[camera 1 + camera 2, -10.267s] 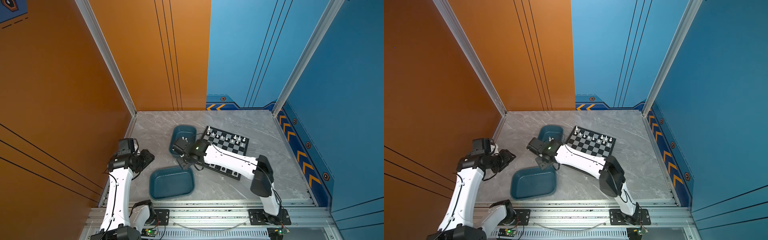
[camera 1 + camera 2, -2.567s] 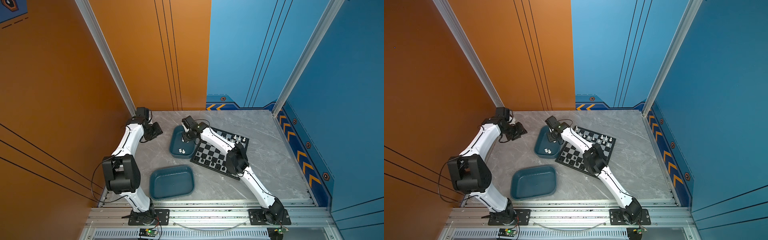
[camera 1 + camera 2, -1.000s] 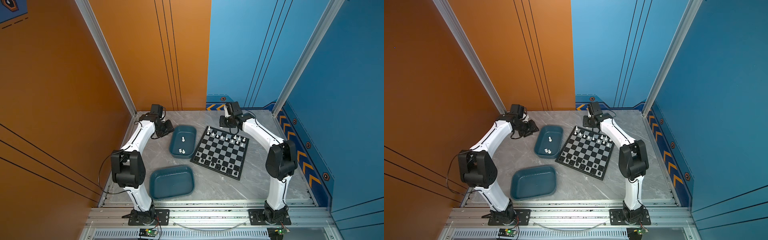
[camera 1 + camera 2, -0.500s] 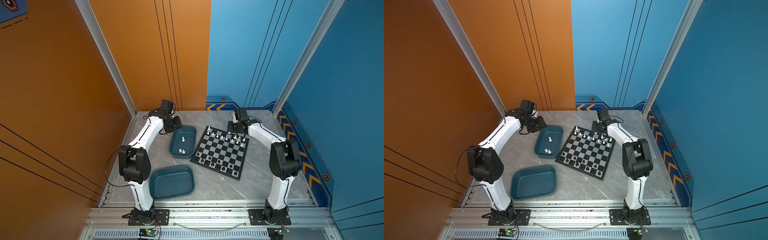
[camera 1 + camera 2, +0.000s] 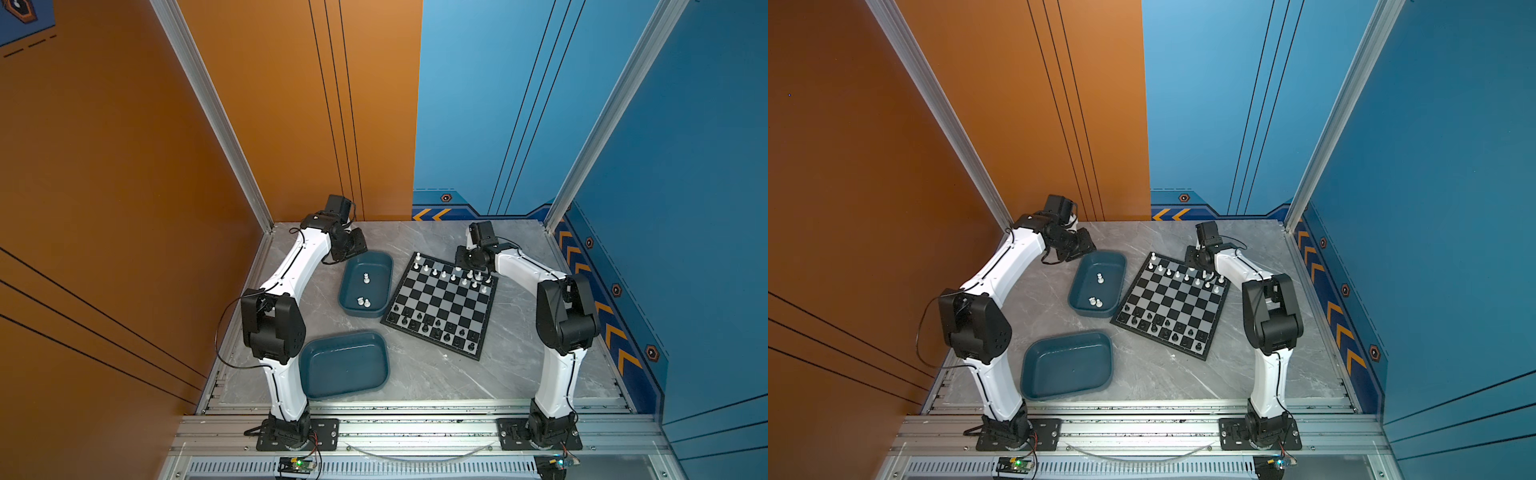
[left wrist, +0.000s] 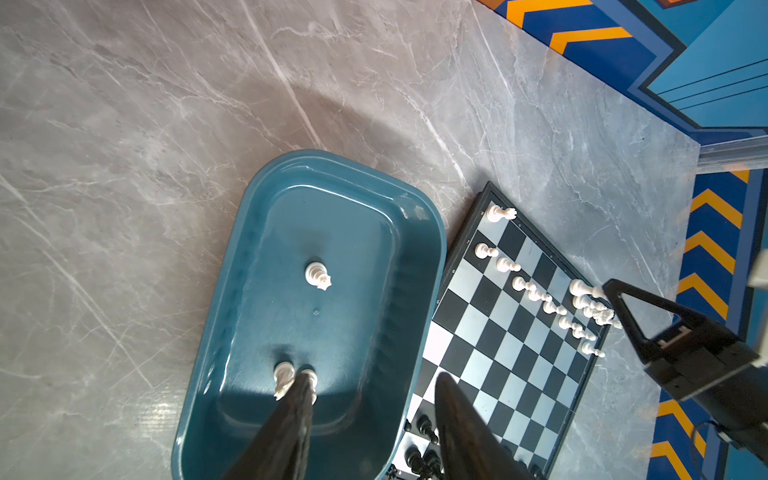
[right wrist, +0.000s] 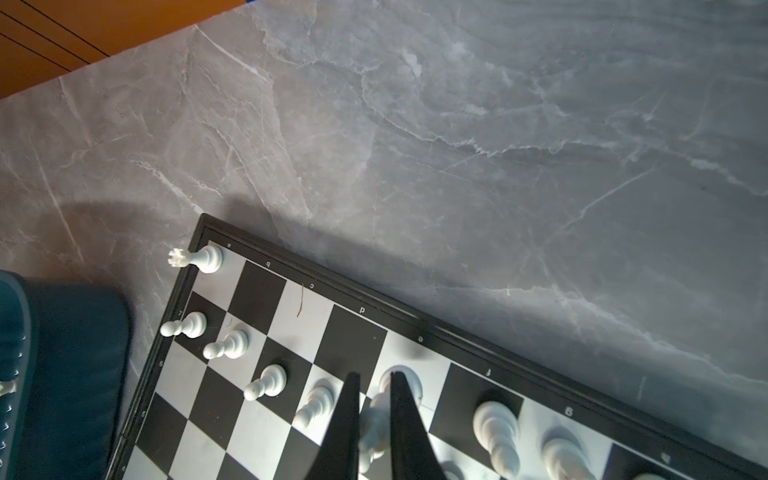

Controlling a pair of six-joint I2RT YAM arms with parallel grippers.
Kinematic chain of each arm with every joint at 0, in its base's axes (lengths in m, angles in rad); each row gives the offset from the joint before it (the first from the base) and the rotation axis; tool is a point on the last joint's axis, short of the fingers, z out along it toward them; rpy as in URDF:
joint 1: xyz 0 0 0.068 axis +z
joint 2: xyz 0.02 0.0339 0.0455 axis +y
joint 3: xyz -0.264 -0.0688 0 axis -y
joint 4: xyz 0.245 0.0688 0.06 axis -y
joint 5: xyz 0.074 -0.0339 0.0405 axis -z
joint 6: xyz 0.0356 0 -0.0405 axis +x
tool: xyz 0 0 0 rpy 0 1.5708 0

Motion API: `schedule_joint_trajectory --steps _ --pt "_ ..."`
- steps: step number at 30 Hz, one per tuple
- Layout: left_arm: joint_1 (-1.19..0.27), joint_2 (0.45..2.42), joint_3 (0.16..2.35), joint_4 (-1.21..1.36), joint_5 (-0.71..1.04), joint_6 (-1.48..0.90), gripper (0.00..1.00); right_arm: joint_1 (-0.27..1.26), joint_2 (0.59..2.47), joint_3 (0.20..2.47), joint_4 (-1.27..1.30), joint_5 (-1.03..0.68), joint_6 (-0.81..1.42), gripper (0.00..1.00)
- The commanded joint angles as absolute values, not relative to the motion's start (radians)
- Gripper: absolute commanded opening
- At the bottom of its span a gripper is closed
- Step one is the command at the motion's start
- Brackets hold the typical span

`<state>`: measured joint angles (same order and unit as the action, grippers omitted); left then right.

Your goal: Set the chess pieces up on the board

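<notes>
Pinching a white piece (image 7: 371, 428) over the board (image 7: 257, 291), right fingers (image 7: 345, 424) clamp tight; left fingers (image 6: 286, 432) gape, empty, near the tray (image 6: 419, 257).

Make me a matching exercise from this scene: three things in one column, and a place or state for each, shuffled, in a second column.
1. far teal plastic tray
2. small black plastic chess pieces
3. right claw

A. shut on a white plastic chess piece
B. standing along the near edge of the black-and-silver chessboard
C. holds three loose white plastic pieces

Pairs: 1-C, 2-B, 3-A
</notes>
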<state>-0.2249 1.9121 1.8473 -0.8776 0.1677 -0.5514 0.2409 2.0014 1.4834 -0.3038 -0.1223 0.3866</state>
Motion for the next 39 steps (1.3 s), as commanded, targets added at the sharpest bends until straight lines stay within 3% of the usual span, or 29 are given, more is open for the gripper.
schedule_joint_trajectory --steps 1,39 --pt "-0.236 1.935 1.887 -0.920 0.138 -0.565 0.50 0.227 2.027 1.475 -0.281 -0.141 0.400 0.05" --pt "-0.253 1.948 1.923 -0.963 0.118 -0.542 0.48 0.258 1.991 1.398 -0.289 -0.143 0.415 0.11"
